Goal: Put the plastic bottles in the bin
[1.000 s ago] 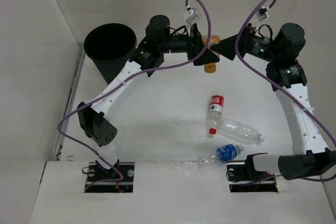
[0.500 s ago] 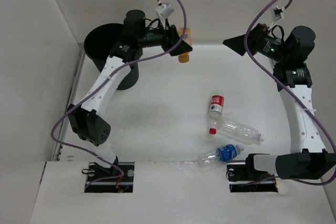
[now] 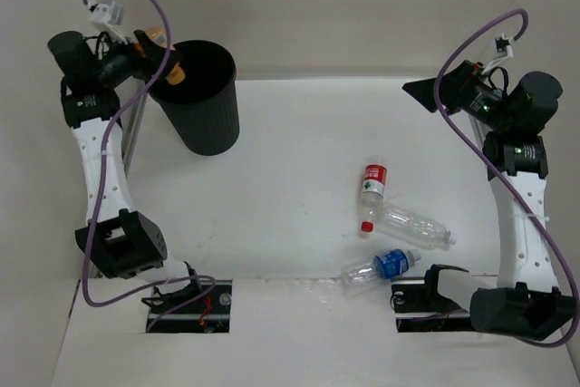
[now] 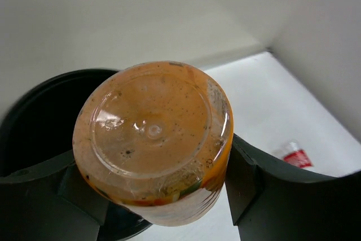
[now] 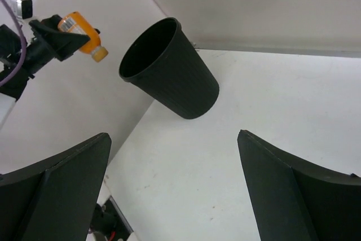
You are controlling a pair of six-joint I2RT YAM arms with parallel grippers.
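One orange bottle (image 4: 152, 139), base-on from left wrist, side-on from right

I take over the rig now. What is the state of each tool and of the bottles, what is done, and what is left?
Left tool: shut on the orange bottle, held raised by the rim of the bin, not released.
Right tool: open, empty, raised at the right.
On the table: red-label bottle, plain clear bottle, blue-label bottle.
Done: none binned.
Left: drop the orange one, then bin the other three.
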